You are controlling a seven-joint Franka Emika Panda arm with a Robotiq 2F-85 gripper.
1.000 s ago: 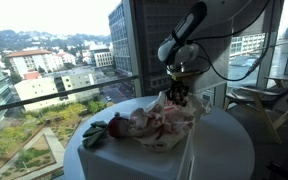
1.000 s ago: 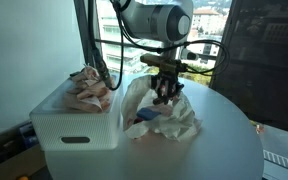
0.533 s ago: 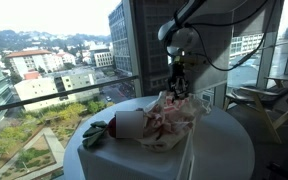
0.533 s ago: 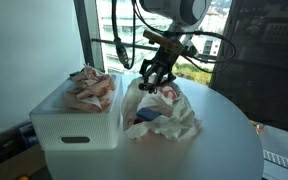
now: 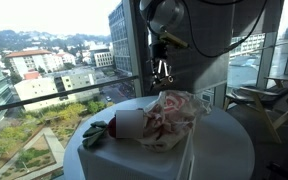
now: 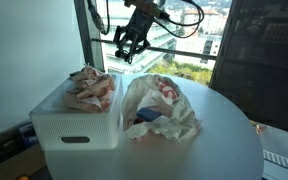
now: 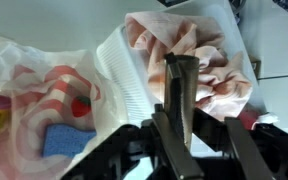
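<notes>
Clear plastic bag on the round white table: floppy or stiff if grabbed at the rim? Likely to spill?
Probably floppy: the crumpled clear plastic bag sags in folds around its contents. Likely light, holding a toy strawberry and a blue sponge. Its mouth looks open, so tipping could spill them.

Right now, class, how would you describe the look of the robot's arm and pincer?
The arm has smooth white rounded shells with a grey joint. Black cables loop beside it. The pincer is black, and its two slim fingers look dark and flat.
</notes>
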